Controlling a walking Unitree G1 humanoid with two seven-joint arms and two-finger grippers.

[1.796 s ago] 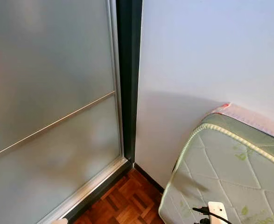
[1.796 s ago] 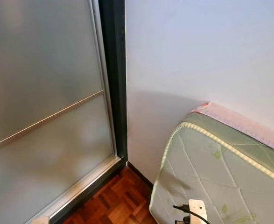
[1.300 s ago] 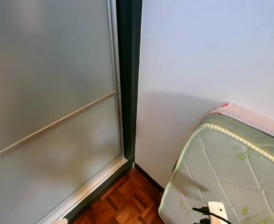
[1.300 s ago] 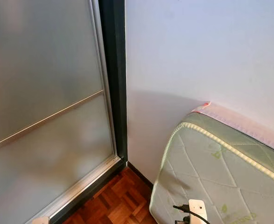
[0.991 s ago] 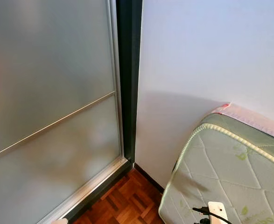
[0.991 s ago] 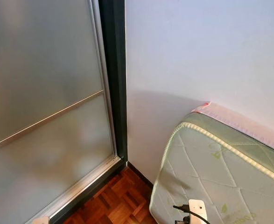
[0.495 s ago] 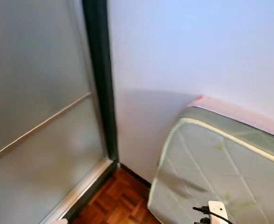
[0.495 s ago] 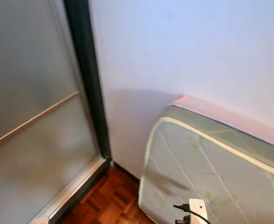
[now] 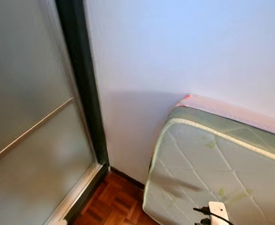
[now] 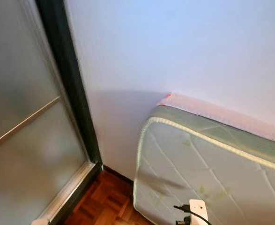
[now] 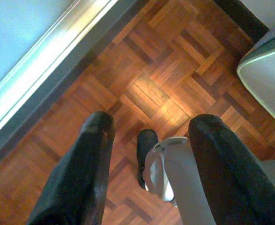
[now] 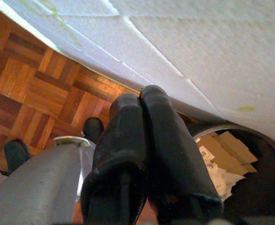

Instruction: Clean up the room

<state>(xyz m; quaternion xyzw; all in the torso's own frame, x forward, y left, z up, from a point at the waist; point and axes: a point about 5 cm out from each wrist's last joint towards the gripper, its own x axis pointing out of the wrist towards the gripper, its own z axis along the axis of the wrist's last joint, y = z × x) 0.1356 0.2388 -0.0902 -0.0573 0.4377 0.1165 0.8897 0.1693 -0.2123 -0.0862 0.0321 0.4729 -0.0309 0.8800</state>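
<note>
You see the left gripper as two thick, matte black fingers with rounded tips. Below them show a silver-grey leg and black foot. The right gripper has black, scuffed fingers; a black cable meets a white part.

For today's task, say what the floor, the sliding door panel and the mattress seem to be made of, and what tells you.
Floor: glossy wood parquet, small blocks in a basket pattern. Door panel: likely frosted glass, translucent and blurred, in a metal frame. Mattress: quilted fabric, stitched diamonds and corded edging.
</note>
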